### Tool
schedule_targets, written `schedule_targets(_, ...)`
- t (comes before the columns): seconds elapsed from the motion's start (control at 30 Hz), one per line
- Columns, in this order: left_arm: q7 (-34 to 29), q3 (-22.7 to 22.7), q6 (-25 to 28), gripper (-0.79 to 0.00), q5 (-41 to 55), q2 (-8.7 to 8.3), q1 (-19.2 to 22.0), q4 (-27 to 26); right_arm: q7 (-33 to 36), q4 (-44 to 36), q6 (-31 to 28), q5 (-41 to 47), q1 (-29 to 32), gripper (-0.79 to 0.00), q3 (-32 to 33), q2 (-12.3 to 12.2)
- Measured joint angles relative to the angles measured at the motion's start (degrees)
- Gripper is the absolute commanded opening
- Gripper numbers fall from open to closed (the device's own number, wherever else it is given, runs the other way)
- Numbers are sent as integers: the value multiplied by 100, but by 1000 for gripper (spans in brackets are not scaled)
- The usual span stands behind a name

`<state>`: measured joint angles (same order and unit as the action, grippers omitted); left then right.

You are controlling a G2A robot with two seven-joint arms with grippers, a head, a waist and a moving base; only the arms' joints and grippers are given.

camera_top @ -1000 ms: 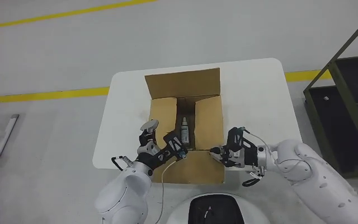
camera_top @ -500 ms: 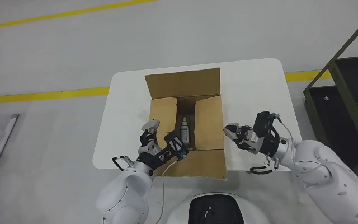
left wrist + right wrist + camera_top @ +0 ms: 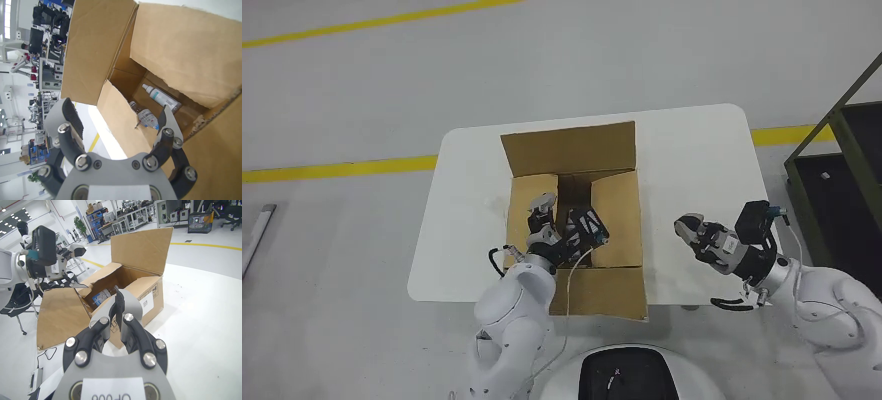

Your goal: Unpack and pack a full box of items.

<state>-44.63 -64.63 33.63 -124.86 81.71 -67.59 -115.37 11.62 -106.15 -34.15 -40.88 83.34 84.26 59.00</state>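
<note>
Over the box (image 3: 572,150) mid-worktop (image 3: 692,150), the left tool (image 3: 117,109) is held wide above two bottles (image 3: 160,97) lying inside, the right tool (image 3: 118,296) pinched empty at right; the left flap (image 3: 527,195) could be snagged if descent is uncentred.

left gripper (image 3: 116,104) points forward and down, its fingers spread wide; right gripper (image 3: 118,302) sits out to the side, fingers pressed together.

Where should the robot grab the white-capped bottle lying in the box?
Best around the middle of the bottle, coming down through the gap between the flaps of the box. It lies on its side on the box floor, so fingers could probably close across its round body.
</note>
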Motion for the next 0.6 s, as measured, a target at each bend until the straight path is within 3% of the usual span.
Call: schedule_targets(0.6, 34, 16, -75, 0, -90, -5, -37, 62, 147, 75, -48, -166, -182, -785, -187, 20)
